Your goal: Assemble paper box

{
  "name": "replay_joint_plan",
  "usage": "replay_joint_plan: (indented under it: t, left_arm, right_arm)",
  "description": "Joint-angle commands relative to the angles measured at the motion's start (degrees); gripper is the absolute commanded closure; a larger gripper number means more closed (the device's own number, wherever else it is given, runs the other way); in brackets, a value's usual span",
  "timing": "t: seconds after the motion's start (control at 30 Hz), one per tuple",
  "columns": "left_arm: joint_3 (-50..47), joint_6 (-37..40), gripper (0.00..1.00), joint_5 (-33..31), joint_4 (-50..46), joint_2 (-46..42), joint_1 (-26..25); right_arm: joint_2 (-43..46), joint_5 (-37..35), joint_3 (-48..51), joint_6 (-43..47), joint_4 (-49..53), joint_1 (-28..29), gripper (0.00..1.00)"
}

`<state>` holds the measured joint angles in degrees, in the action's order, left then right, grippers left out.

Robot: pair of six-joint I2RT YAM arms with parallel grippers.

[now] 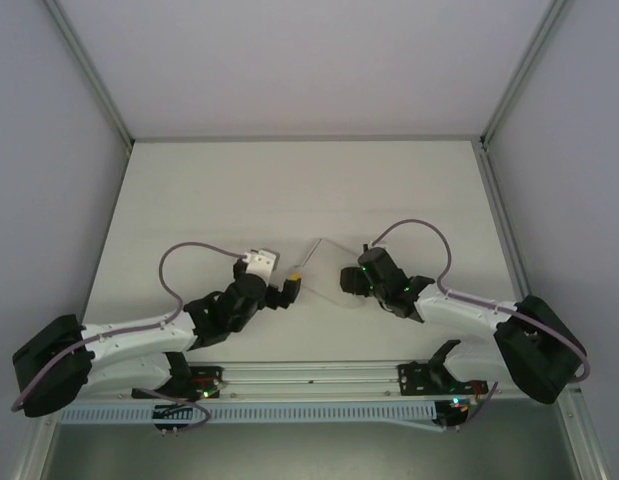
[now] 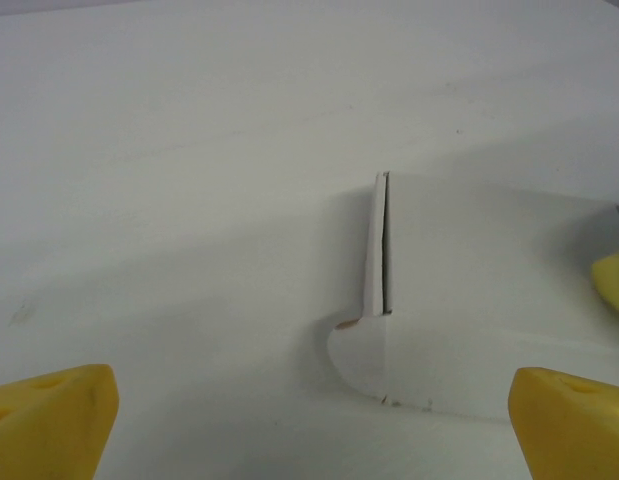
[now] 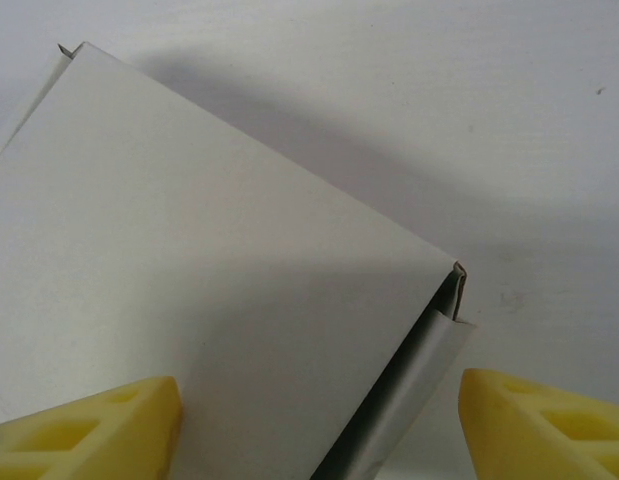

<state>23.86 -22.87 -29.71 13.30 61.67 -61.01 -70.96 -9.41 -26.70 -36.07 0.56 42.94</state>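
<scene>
Closest to the lens were the yellow fingertips (image 2: 54, 420) of the left tool (image 2: 314, 425). They were spread wide with nothing pinched between them, so that one was plainly released and just facing the paper box (image 2: 489, 290). The box lay low on the white desk (image 1: 289, 190), right between the two arms in the top view. Facing the left tool was an end flap (image 2: 375, 240) standing a bit proud of the body with a dark slit behind it. A rounded tab (image 2: 354, 355) lay out on the desk below it.

The right tool (image 3: 314, 430) was released too, its pads (image 3: 84, 430) apart over the opposite corner. One pad sat above the box's broad face, the other just outside a side flap (image 3: 409, 390) that hadn't seated. Couldn't tell if either pad actually touched the paper.

Looked like the tucking stage to me: box mostly formed, ends loose. To do it well, the right tool needed to pin the face down gently so the thing didn't skate. The left needed to come in low and square to the flap, nudging the tab into the slit rather than past it. Thin paper buckles quick, so slow and light was the way.
</scene>
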Motion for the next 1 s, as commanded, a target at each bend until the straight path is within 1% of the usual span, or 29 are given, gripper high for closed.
replay_joint_plan:
  t: [0.0,0.07,0.1,0.13,0.2,0.27,0.33,0.37,0.4,0.5,0.53,0.57,0.6,0.73,0.77,0.8,0.83,0.87,0.9,0.97]
  left_arm:
    - [9.5,-5.9,0.00,5.6,-12.5,3.6,5.4]
    - [15.5,-7.0,0.00,14.3,-14.8,9.2,10.6]
    - [17.6,-6.7,0.00,17.2,-14.5,11.7,12.3]
    - [19.2,-6.0,0.00,19.5,-13.4,14.1,13.5]
    - [21.8,-4.6,0.00,22.7,-10.8,18.7,14.7]
    - [24.4,-3.5,0.00,27.6,-9.2,23.0,15.8]
    - [26.3,-3.5,0.05,33.4,-8.4,27.0,17.0]
    - [27.1,-4.0,0.07,36.1,-8.4,29.2,17.6]
    - [27.7,-4.3,0.11,38.5,-8.4,31.1,18.2]
    - [27.6,-4.9,0.20,44.0,-6.9,35.2,19.8]
    - [27.3,-5.1,0.22,45.4,-5.9,36.0,20.2]
    - [27.0,-5.4,0.25,46.5,-5.0,36.7,20.5]
    - [26.7,-5.3,0.27,47.2,-4.3,37.2,20.7]
    - [25.9,-6.0,0.36,49.1,-1.2,38.7,20.8]
    - [26.0,-6.1,0.41,49.5,-0.8,39.3,20.8]
    - [26.2,-6.0,0.43,49.6,-0.9,39.9,20.8]
    - [26.5,-6.0,0.44,49.7,-1.0,40.5,20.8]
    - [26.6,-6.0,0.47,49.7,-1.1,41.0,20.9]
    - [26.6,-6.0,0.48,49.7,-1.0,41.4,21.0]
    - [26.5,-6.2,0.55,49.7,-1.3,41.8,21.4]
  right_arm:
    - [-1.6,-1.2,-0.4,-0.1,1.9,-0.1,0.29]
    - [-1.8,-1.2,-0.4,-0.1,1.5,-0.1,0.36]
    - [-1.9,-1.3,-0.5,-0.3,1.4,-0.1,0.38]
    - [-1.9,-1.4,-0.4,-0.2,1.1,-0.1,0.39]
    - [-2.2,-1.6,-0.5,-0.6,0.8,-0.1,0.40]
    - [-2.6,-1.9,-0.9,-0.5,0.9,-0.1,0.40]
    - [-3.2,-2.2,-1.3,-0.5,1.3,-0.3,0.41]
    - [-3.5,-2.3,-1.7,-0.5,1.5,-0.3,0.44]
    - [-3.9,-2.4,-1.9,-0.5,1.5,-0.3,0.44]
    - [-4.9,-2.3,-2.1,-0.8,1.1,-0.4,0.48]
    - [-5.3,-2.3,-2.2,-0.9,1.2,-0.5,0.49]
    - [-5.6,-2.3,-2.3,-0.9,1.0,-0.5,0.54]
    - [-6.1,-2.3,-2.3,-0.8,0.8,-0.6,0.56]
    - [-7.9,-1.7,-3.1,-0.5,0.0,-0.9,0.58]
    - [-8.5,-1.4,-3.5,-0.3,-0.3,-1.0,0.61]
    - [-9.0,-0.9,-3.7,0.1,-0.5,-1.1,0.64]
    - [-9.5,-0.8,-4.1,0.4,-0.8,-1.2,0.65]
    - [-9.9,-0.6,-4.5,0.7,-0.9,-1.6,0.66]
    - [-10.2,-0.4,-4.8,0.9,-0.9,-1.8,0.68]
    - [-10.7,0.0,-5.3,1.2,-1.2,-2.6,0.69]
